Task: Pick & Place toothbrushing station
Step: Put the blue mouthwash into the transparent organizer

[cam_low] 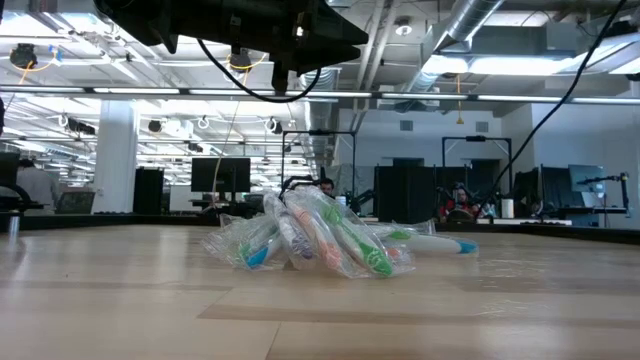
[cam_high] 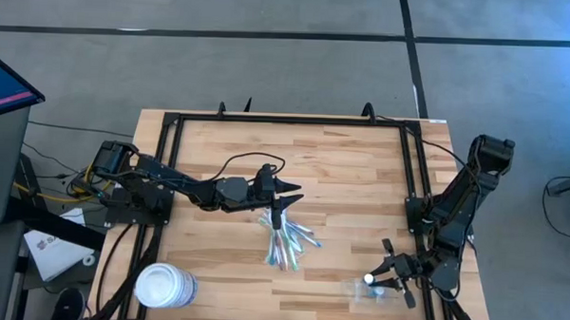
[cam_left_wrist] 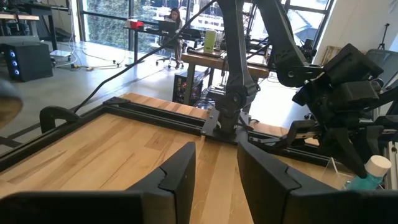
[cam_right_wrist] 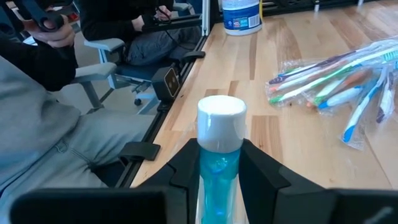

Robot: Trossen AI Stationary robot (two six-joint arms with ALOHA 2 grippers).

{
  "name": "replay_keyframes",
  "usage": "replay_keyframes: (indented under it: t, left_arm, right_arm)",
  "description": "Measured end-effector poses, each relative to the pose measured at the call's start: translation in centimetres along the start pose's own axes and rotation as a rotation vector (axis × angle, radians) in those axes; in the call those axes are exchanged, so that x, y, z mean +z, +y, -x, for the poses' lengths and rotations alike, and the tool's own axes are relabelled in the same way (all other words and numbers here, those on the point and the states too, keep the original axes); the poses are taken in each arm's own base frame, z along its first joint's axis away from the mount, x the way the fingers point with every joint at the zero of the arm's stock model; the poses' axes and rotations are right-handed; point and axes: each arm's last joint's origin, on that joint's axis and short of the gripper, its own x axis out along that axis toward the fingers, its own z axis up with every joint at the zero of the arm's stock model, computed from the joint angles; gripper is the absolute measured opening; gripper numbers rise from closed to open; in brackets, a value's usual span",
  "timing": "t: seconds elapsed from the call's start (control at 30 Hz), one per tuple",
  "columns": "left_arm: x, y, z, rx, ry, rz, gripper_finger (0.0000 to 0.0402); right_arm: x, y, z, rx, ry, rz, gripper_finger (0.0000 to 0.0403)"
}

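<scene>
While the wooden table carries a pile of wrapped toothbrushes at its centre, we see the left gripper spread and empty above them; at five o'clock, the right gripper pinches a white-capped blue bottle over the toothbrushing station.

Wrapped toothbrushes mid-table, left tool above them, white tub at front-left corner

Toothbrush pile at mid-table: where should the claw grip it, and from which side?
Probably from straight above, at the narrow end of the wrapped toothbrushes, where the handles meet near the open left claw. They lie flat and fan out from there, so a side approach finds little to pinch.
</scene>
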Motion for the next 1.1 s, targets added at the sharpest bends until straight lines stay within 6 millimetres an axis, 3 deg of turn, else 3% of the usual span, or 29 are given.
replay_keyframes:
  t: [1.1]
  left_arm:
    - [0.01,0.0,0.0,0.0,0.0,0.0,0.0113]
  right_arm:
    - [-0.12,0.01,0.01,0.017,0.018,0.001,0.0095]
